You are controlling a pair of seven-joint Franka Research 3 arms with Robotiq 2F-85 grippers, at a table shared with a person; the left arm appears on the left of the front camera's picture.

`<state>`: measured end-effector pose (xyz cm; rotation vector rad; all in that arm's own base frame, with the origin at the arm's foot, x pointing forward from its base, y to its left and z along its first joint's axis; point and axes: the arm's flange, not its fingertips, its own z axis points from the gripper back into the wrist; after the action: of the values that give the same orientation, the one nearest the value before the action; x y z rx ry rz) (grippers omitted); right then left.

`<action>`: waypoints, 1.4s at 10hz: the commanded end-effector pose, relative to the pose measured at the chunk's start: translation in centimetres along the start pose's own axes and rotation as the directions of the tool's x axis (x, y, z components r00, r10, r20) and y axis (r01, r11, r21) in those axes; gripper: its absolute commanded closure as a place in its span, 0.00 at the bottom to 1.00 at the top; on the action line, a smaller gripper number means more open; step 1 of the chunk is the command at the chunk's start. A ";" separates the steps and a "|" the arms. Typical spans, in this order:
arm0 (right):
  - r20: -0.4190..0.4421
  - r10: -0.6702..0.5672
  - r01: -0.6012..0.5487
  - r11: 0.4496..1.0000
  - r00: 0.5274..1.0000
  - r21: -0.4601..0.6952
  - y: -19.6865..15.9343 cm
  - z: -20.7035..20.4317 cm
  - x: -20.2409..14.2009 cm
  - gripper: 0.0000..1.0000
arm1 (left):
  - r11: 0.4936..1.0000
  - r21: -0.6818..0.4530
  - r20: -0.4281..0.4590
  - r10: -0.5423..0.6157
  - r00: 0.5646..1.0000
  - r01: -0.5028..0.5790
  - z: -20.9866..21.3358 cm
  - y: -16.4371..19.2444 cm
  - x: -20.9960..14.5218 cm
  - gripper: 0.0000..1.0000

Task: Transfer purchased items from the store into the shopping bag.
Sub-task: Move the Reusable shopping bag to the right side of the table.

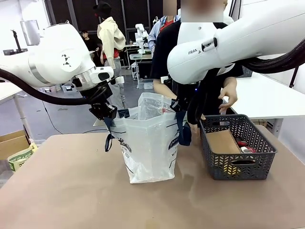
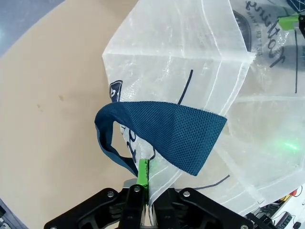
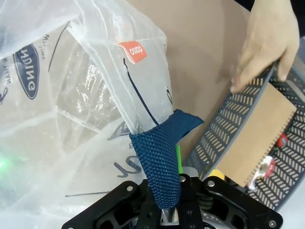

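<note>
Fingers of the left gripper (image 2: 147,180) are pressed together on the rim of the shopping bag (image 2: 190,62). They pinch the translucent plastic against a green pad (image 2: 143,172), just beside the root of one navy strap (image 2: 167,129) that loops free above the jaws. In the front view the left gripper (image 1: 106,112) holds up the bag's left upper edge.

The right gripper (image 3: 171,191) is likewise closed. Its fingers are clamped on the other strap (image 3: 159,157), which runs down between them with a green pad (image 3: 178,160) showing alongside. In the front view the right gripper (image 1: 177,106) holds the bag's right upper edge.

Between the two grippers the shopping bag (image 1: 150,143) stands upright near the middle of the tan table (image 1: 71,191), its mouth drawn open and navy lettering on its side. A small red label (image 3: 132,50) sits at its rim. Whether anything lies inside cannot be told through the plastic.

Just to the bag's right, apart from it, stands the dark grey lattice basket (image 1: 238,167). A brown spiral notebook (image 1: 223,141) leans in its left part, with red packets (image 1: 244,145) beside it. A yellow piece (image 1: 232,170) shows low down through the mesh.

A person's hand (image 1: 229,95) is at the basket's far side. In the right wrist view the hand (image 3: 267,43) has its fingertips on the basket's rim (image 3: 228,119), next to the notebook.
</note>
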<state>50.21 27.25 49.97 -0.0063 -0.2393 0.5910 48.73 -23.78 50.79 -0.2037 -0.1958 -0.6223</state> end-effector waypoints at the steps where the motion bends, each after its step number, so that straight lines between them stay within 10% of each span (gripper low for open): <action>1: -0.001 -0.002 0.002 1.000 1.000 0.000 -0.1 0.0 0.0 1.00 | 1.000 0.004 0.004 0.011 1.000 -0.011 0.3 -0.1 -0.1 1.00; 14: -0.001 -0.002 0.002 1.000 1.000 0.000 -0.1 0.0 0.0 1.00 | 1.000 0.004 0.004 0.011 1.000 -0.011 0.3 -0.1 -0.1 1.00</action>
<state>50.21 27.25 49.98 -0.0063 -0.2394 0.5910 48.73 -23.79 50.88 -0.2038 -0.1976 -0.6223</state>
